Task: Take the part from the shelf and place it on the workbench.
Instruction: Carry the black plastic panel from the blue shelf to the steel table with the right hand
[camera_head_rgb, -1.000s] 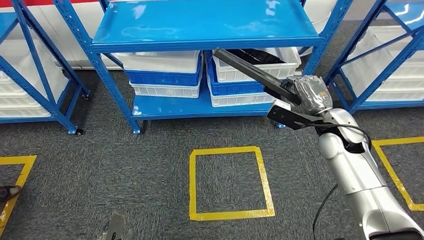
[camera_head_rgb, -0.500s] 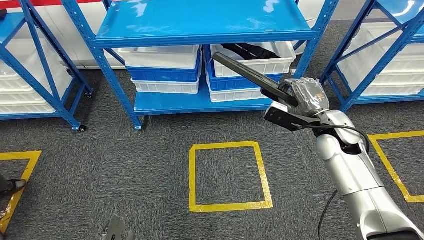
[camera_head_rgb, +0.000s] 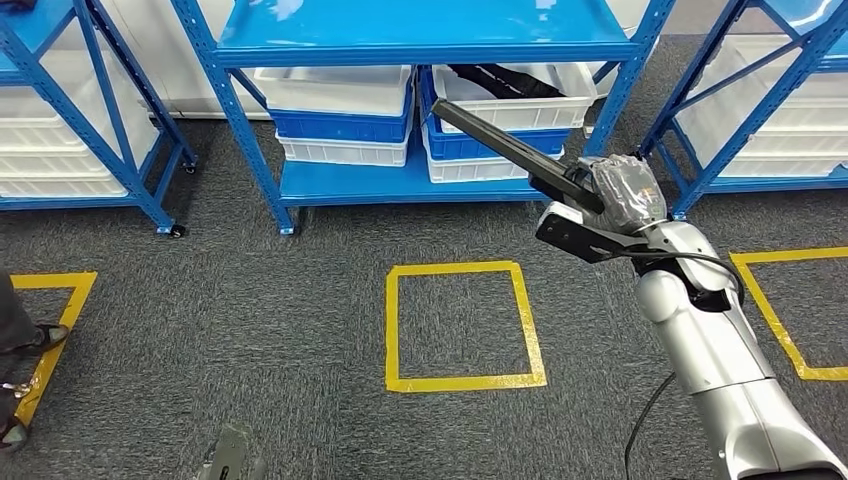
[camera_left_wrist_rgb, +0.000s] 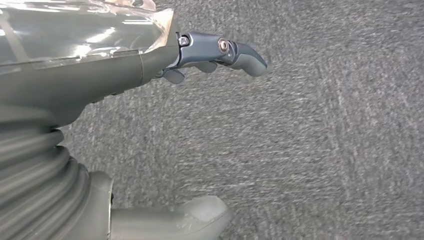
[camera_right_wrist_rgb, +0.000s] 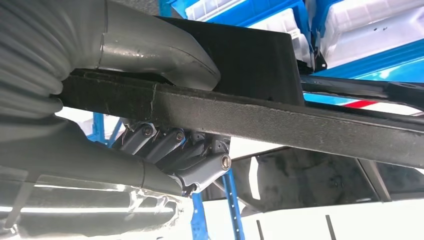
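The right arm, at the lower right of the head view, is a silver, smooth, rounded shell with a black joint ring and a thin black cable looping beside it. The right hand is grey under clear crinkled plastic wrap. Up close, the left hand has a grey ribbed cover, a thick pale-grey thumb, and darker blue-grey fingers with small silver screws.

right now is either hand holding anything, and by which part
The right hand grips the long black part near its lower end, thumb on one face and fingers on the other. The left hand holds nothing.
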